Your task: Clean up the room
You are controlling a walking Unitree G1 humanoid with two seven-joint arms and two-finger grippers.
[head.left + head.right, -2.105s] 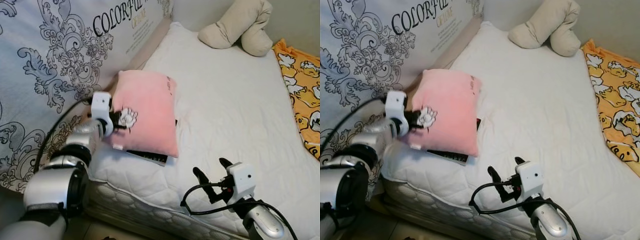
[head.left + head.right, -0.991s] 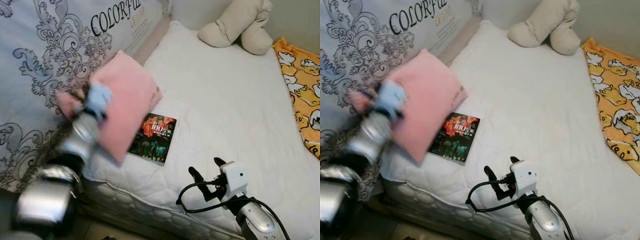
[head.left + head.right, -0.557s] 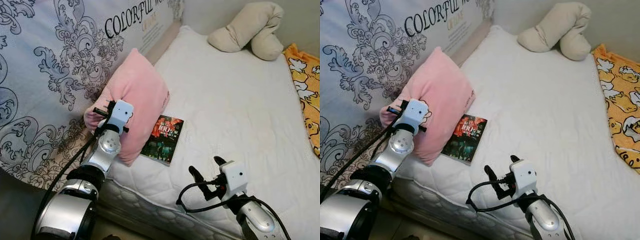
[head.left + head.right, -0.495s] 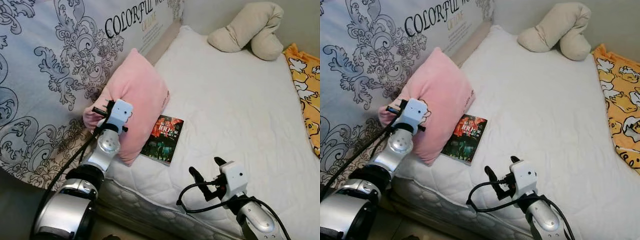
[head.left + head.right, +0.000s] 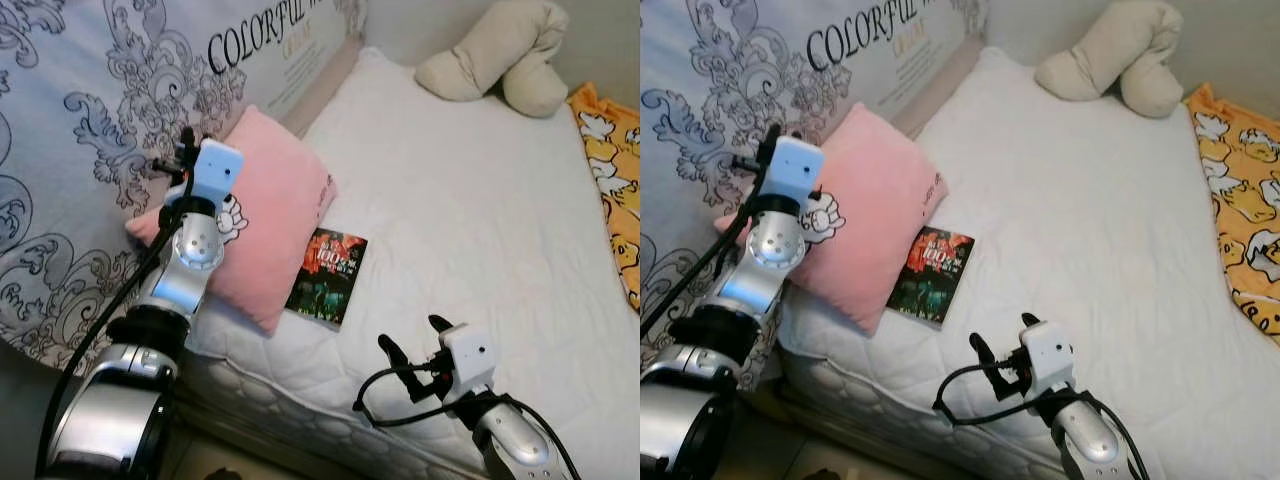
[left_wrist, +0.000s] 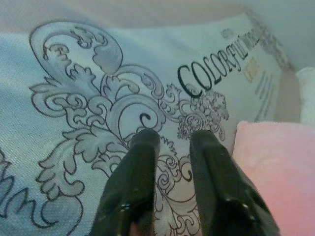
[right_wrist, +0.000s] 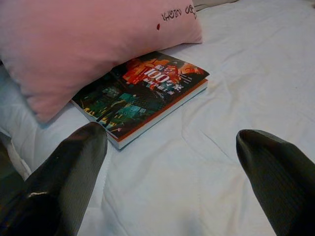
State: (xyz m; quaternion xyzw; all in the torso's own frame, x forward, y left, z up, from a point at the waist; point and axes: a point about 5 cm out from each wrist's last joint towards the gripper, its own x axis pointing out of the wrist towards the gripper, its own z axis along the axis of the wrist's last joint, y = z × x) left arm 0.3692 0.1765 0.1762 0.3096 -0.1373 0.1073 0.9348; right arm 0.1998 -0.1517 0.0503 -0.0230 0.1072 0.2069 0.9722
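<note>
Pink pillow lies at the left edge of the white mattress, near its front left corner, leaning against the patterned grey headboard panel printed with "COLORFUL". The left gripper is raised beside the pillow's upper left side, pointing at the panel; in the left wrist view its two black fingers stand close together with a narrow gap and nothing between them, the pillow just to one side. A small white cartoon figure on the pillow's face sits next to the silver left arm.

Just right of the pillow a dark book with red lettering lies flat on the mattress, its left edge tucked under the pillow's lower corner. Over the front edge of the mattress the right gripper hovers, aimed at the book; the right wrist view shows its fingers spread wide and empty. At the far edge lies a beige bent cushion, and along the right edge an orange cartoon-print blanket.
</note>
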